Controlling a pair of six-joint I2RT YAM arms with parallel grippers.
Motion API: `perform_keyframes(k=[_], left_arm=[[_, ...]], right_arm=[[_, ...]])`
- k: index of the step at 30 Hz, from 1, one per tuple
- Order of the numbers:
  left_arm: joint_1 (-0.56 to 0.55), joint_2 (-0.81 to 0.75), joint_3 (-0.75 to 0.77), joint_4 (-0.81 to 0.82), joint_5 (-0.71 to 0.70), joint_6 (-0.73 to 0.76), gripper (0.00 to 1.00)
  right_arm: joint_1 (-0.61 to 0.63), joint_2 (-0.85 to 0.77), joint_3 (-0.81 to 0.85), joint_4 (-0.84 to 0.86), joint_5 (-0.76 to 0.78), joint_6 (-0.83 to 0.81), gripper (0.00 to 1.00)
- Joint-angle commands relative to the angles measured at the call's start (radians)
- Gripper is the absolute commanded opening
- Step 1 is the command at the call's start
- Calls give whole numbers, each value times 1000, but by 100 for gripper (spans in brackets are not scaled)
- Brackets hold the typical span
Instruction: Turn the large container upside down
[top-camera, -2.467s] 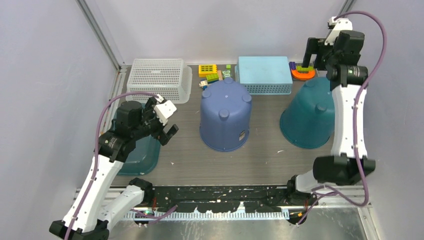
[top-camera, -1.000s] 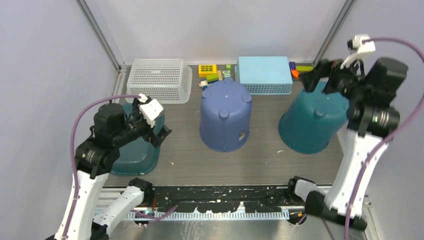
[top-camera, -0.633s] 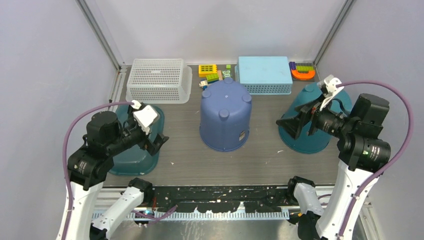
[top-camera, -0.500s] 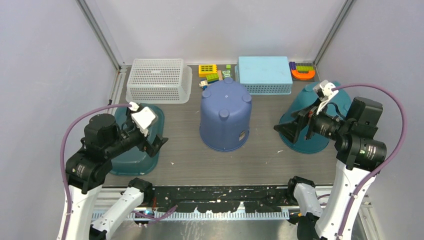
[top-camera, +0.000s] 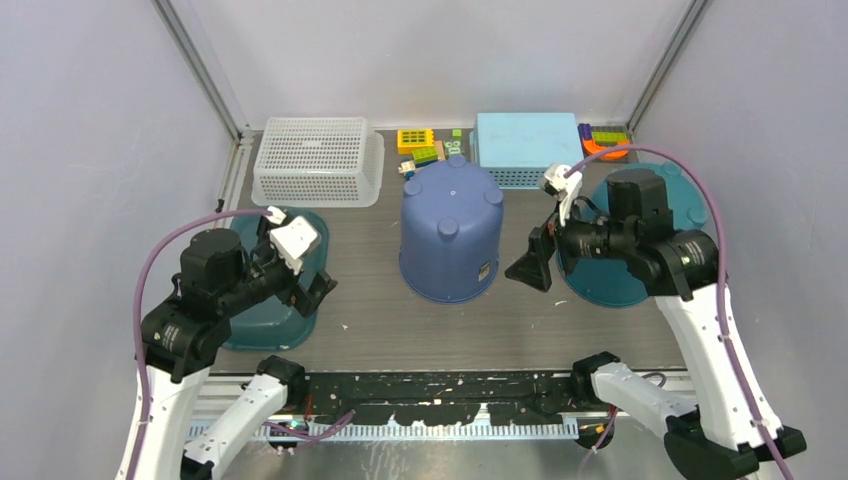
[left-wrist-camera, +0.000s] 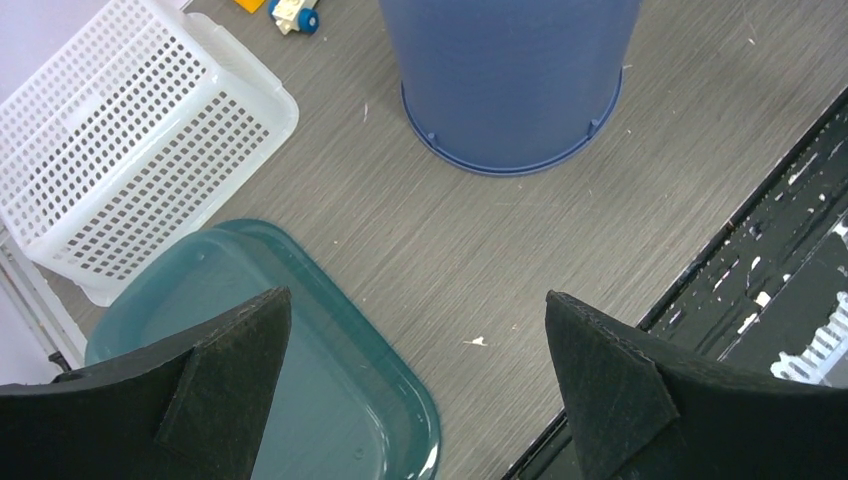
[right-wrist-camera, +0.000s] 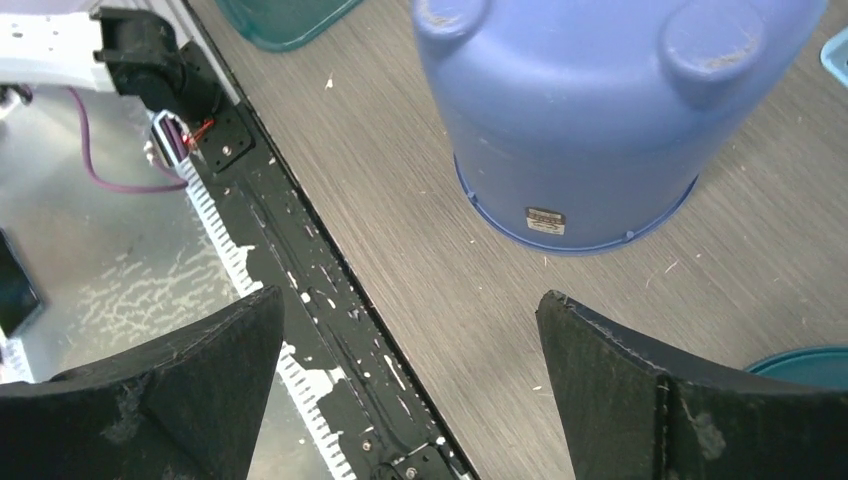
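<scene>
The large container (top-camera: 451, 230) stood in the middle of the worktop (top-camera: 370, 300). Behind it lay toy blocks (top-camera: 420, 146), between a lattice basket (top-camera: 318, 158) on the left and a flat box (top-camera: 528, 147) on the right. A shallow tub (top-camera: 262, 318) sat near left, and another container (top-camera: 610, 275) sat on the right.

The grey wood-grain table (top-camera: 370, 300) before me: a large blue container (top-camera: 452, 225) stands upside down at its centre, an overturned teal bucket (top-camera: 605, 290) to its right, an open teal tub (left-wrist-camera: 330, 340) at near left. Along the far edge sit a white mesh basket (top-camera: 318, 158), toy bricks (top-camera: 418, 143), an inverted light-blue crate (top-camera: 520, 140) and an orange toy (top-camera: 597, 150).
</scene>
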Motion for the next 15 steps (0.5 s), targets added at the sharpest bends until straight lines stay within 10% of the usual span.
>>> perform_keyframes(k=[1,15], left_arm=[[6,-41,-6,-60,48,50,100],[28,-100,-15,-178,210,129,100]], right_arm=[[27,-140,49,-30,-60,-104,100],[14,-384,-55,-281,-204,-406,100]])
